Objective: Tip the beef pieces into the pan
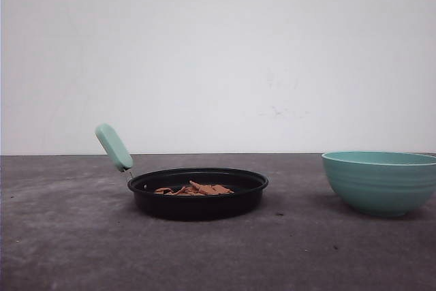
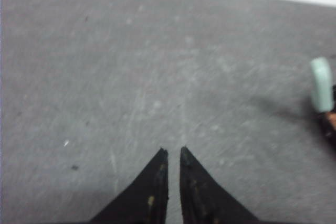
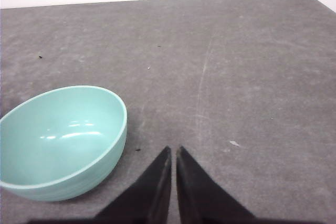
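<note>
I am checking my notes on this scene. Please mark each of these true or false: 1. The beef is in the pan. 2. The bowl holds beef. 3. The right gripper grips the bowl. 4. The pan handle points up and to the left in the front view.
1. True: the beef lies in the pan.
2. False: the bowl is empty.
3. False: the right gripper is shut beside the bowl, holding nothing.
4. True: the handle rises up-left.

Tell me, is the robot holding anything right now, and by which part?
Nothing. The left tool and right tool are shut over bare table.
</note>
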You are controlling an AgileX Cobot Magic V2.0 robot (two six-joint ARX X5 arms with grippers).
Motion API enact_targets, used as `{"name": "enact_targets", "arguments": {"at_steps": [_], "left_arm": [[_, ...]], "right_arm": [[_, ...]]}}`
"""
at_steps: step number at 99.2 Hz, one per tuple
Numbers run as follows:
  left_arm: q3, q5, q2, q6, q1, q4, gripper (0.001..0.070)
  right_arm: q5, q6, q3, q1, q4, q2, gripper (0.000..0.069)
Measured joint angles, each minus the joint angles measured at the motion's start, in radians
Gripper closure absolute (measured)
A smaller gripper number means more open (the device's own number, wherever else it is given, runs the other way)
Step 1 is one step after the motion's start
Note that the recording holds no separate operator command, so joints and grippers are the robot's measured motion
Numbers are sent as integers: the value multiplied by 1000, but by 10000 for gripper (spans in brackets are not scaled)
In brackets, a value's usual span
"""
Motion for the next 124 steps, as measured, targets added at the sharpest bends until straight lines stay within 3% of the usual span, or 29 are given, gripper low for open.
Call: {"name": "enact_targets", "arguments": {"at_steps": [29,56,124], "left_arm": [[-38,2,-1,3,11,22,695],[-39,11,-1,44,11,25,695],[-39,11,-1,47,11,25,695]], "right_arm": [[0,0,0,0,6,0,676],[0,0,0,0,6,0,676],[0,0,0,0,6,0,676]]}}
